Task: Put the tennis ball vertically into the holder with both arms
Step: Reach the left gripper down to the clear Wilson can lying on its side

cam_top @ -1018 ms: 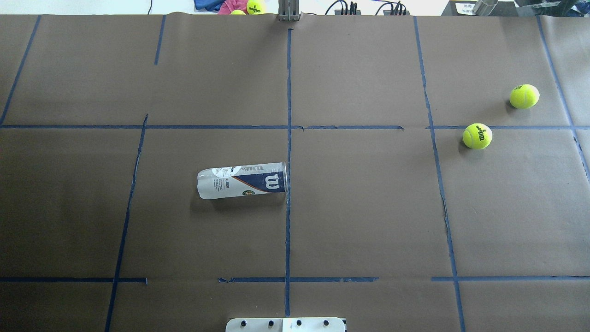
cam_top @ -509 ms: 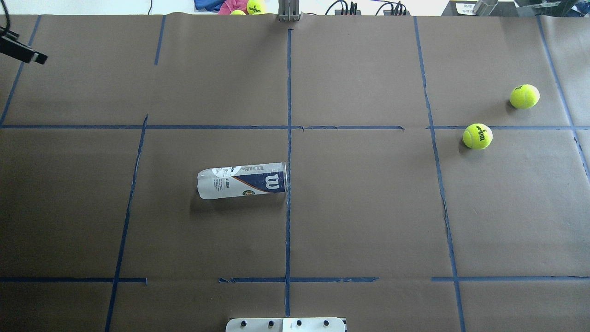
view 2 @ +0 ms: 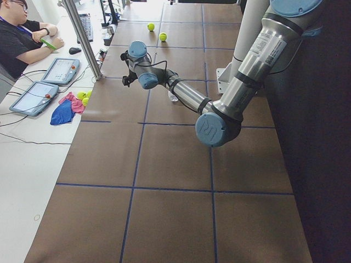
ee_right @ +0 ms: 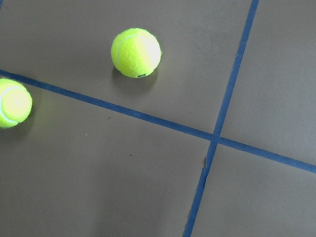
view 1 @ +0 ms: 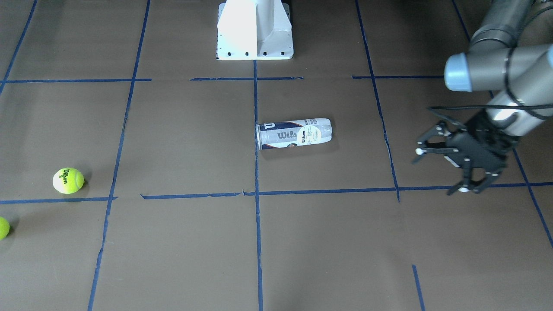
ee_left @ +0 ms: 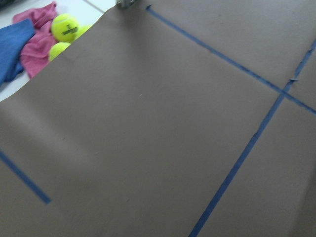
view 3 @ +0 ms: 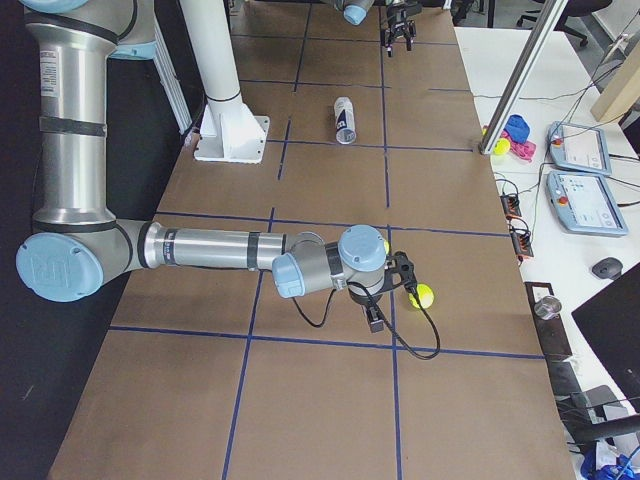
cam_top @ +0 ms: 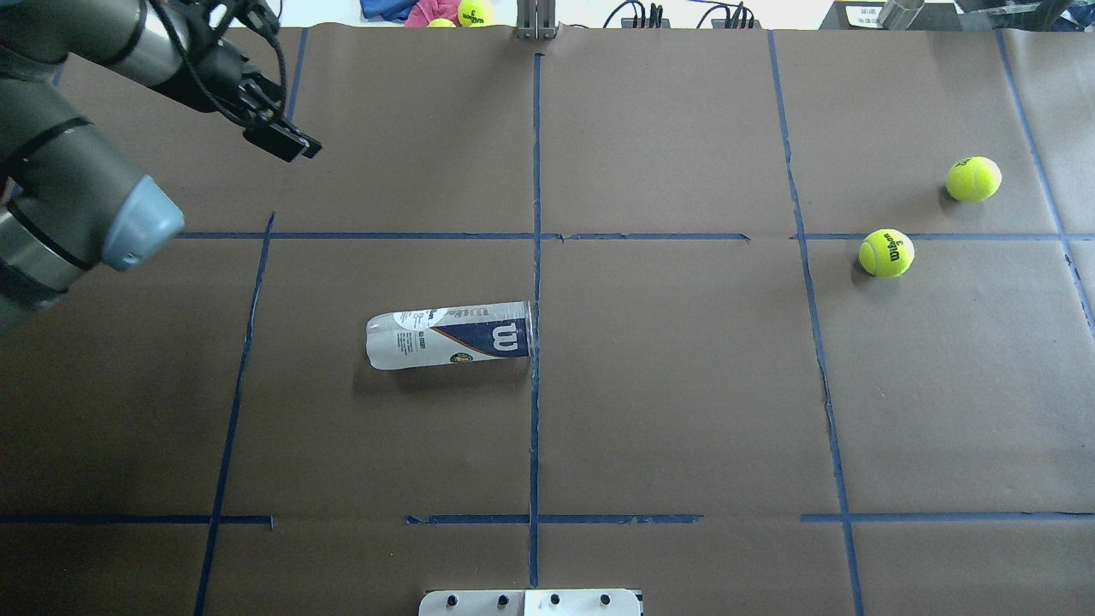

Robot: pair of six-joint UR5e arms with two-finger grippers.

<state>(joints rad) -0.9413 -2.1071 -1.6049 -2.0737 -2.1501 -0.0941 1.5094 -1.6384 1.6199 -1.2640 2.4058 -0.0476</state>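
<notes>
The left arm's black gripper [view 1: 438, 170] has swung in over the brown desk [cam_top: 684, 411], spread wide. The clear plastic can [cam_top: 449, 335] lies sideways at centre. The fuzzy yellow-green tennis ball [cam_top: 886, 252] rests far right near the right gripper [view 3: 400, 278], which is open. The approach has begun.

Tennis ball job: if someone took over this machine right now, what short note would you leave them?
The left gripper is open and empty, in the air, apart from the holder.
The right gripper is open. It is beside the tennis balls.
The holder lies on its side mid-table.
The near tennis ball and far tennis ball sit loose on the table.
Done: nothing.
Left: upright the holder, grasp a ball, insert it.
</notes>
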